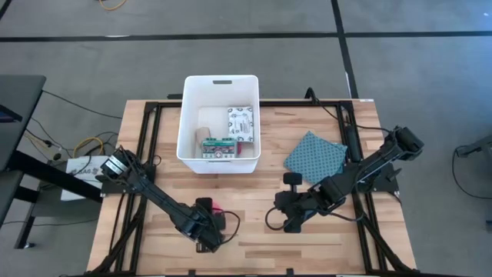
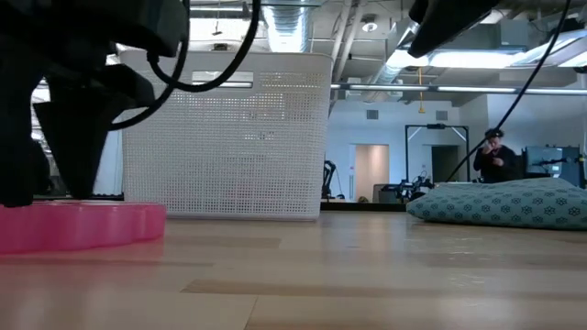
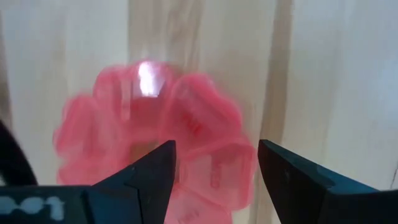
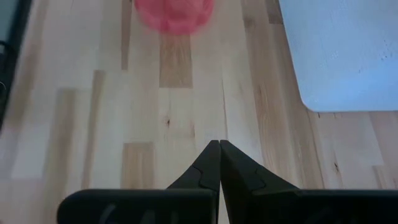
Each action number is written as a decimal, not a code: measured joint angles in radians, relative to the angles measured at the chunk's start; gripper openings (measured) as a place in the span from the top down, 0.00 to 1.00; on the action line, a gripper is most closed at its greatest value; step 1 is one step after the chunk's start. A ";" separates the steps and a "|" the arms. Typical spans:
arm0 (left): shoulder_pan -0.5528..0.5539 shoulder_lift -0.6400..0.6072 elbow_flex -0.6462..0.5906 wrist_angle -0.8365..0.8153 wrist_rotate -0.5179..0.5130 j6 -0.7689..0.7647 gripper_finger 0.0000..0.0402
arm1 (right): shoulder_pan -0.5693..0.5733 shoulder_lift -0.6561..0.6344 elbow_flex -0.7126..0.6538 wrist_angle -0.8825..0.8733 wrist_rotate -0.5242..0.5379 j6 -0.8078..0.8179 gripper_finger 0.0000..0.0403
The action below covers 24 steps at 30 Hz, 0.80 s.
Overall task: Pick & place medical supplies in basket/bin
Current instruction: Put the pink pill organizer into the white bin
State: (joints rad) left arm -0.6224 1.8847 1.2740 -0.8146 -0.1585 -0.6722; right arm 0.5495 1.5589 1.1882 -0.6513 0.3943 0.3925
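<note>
The pink round disc (image 3: 155,124) lies flat on the wood near the table's near edge, also seen in the low view (image 2: 78,225) and the high view (image 1: 216,208). My left gripper (image 3: 214,165) stands open right above it, pointing down, one finger on either side of a lobe at the disc's edge. My right gripper (image 4: 219,146) is shut and hovers over bare wood to the disc's right (image 1: 277,210). The white bin (image 1: 219,123) holds the white patterned pouch (image 1: 241,121), the teal-green packet (image 1: 219,146) and a beige roll (image 1: 206,132). My left gripper is open over the pink disc's edge lobes (image 3: 214,171), coming from above. In the low view its dark fingers (image 2: 64,147) reach down to the disc's top. I cannot tell whether they touch it.
The teal dotted cloth (image 1: 315,154) lies right of the bin, far of my right arm. Bare wood stretches between the disc and the bin (image 2: 225,133). A person (image 2: 495,156) stands far back in the room.
</note>
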 joint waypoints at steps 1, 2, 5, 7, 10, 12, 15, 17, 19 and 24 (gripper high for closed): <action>0.000 0.000 0.005 -0.022 0.004 -0.028 0.46 | 0.000 0.000 -0.008 -0.001 0.000 -0.002 1.00; 0.000 0.000 0.011 -0.040 0.009 -0.058 0.46 | 0.000 0.000 -0.019 -0.001 0.000 -0.004 1.00; 0.000 0.000 0.022 -0.063 -0.002 -0.152 0.46 | 0.000 0.000 -0.056 -0.002 0.000 0.003 1.00; 0.000 0.000 0.028 -0.060 -0.017 -0.206 0.46 | 0.000 0.000 -0.080 0.000 0.005 0.023 1.00; 0.001 -0.001 0.029 -0.047 -0.014 -0.227 0.46 | 0.000 0.000 -0.111 0.014 0.029 0.072 1.00; 0.001 -0.001 0.029 -0.047 -0.015 -0.236 0.46 | 0.003 0.000 -0.120 0.013 0.070 0.101 1.00; 0.003 -0.001 0.029 -0.048 -0.014 -0.260 0.46 | 0.002 0.000 -0.119 0.017 0.082 0.100 1.00; 0.003 -0.001 0.029 -0.052 -0.014 -0.268 0.46 | 0.004 -0.004 -0.119 0.016 0.081 0.098 1.00; 0.003 -0.002 0.022 -0.045 -0.019 -0.271 0.46 | 0.007 -0.008 -0.119 0.019 0.082 0.097 1.00; 0.011 -0.004 -0.020 -0.039 -0.008 -0.276 0.46 | 0.005 -0.008 -0.118 0.021 0.080 0.076 1.00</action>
State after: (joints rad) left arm -0.6114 1.8809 1.2538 -0.8532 -0.1661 -0.9481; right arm 0.5541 1.5513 1.0698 -0.6302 0.4740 0.4681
